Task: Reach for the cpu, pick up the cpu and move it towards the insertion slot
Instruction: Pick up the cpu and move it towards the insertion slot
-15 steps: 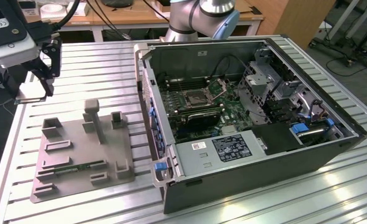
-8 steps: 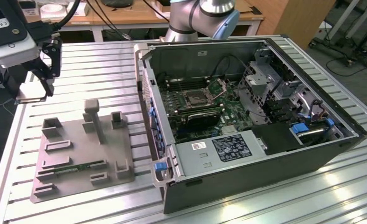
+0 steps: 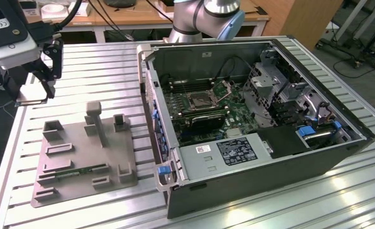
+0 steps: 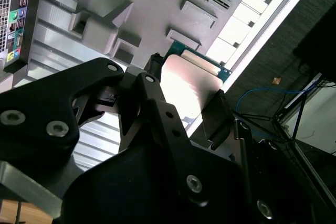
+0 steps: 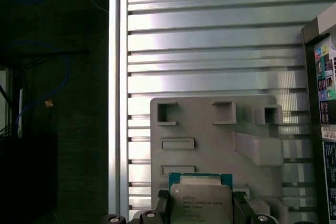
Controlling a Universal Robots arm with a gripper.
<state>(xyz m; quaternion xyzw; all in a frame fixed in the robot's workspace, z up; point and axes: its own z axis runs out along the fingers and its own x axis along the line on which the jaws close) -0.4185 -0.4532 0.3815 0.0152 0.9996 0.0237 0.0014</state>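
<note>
- Plainly the gripper (image 5: 200, 205) has its fingers closed narrow on the cpu (image 4: 191, 82), pinching two opposite edges. With so thin a hold, I judge that a jolt could pivot the chip or let it slip.
- Close by lies the grey tray (image 5: 210, 145), and the edge of the table (image 3: 98, 67) is near. A dropped chip could bounce off the tray's raised blocks or go over the side to the floor.
- Between the gripper and the goal stands the open computer case, its near wall (image 3: 150, 95) upright. A low path could clip it.
- Farthest, the insertion slot (image 3: 200, 99) sits well apart, inside the case. A tilted or turned chip would probably seat badly there.
</note>
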